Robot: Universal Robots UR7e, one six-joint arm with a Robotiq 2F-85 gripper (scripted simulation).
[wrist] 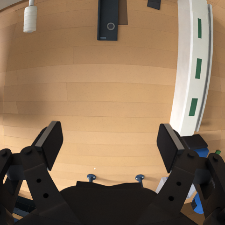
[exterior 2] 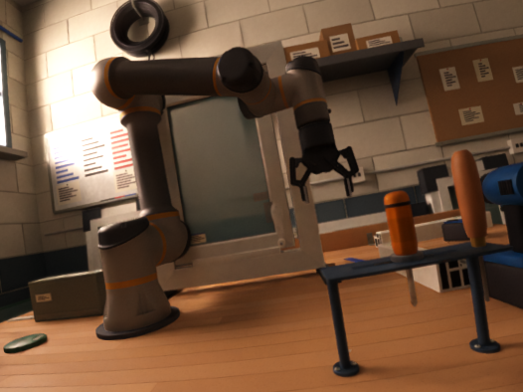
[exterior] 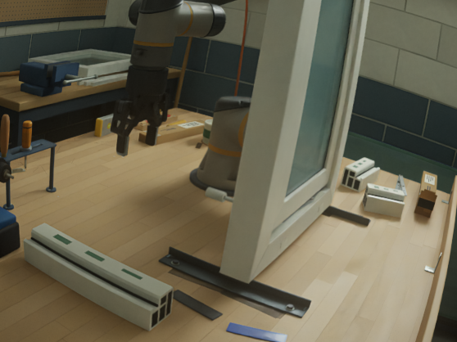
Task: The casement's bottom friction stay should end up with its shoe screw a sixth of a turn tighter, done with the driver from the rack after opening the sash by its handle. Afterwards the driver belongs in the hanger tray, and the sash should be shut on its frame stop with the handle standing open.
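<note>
The white sash (exterior: 295, 122) stands shut in its frame over the dark foot bracket (exterior: 233, 282) on the floor. Its handle (exterior: 217, 194) sticks out from the near stile. A hex screw (wrist: 110, 26) sits in the bracket's end. An orange-handled driver (exterior 2: 400, 230) stands in the blue rack (exterior 2: 407, 293), beside a taller one (exterior 2: 468, 198). My gripper (exterior: 135, 139) hangs open and empty above the floor, between the rack and the sash.
A white tray (exterior: 88, 61) sits on the far bench beside a blue vise (exterior: 45, 77). A long white profile (exterior: 98, 274) lies on the floor near the rack. The robot base (exterior: 223, 143) stands behind the sash. Offcuts (exterior: 376, 192) lie to the right.
</note>
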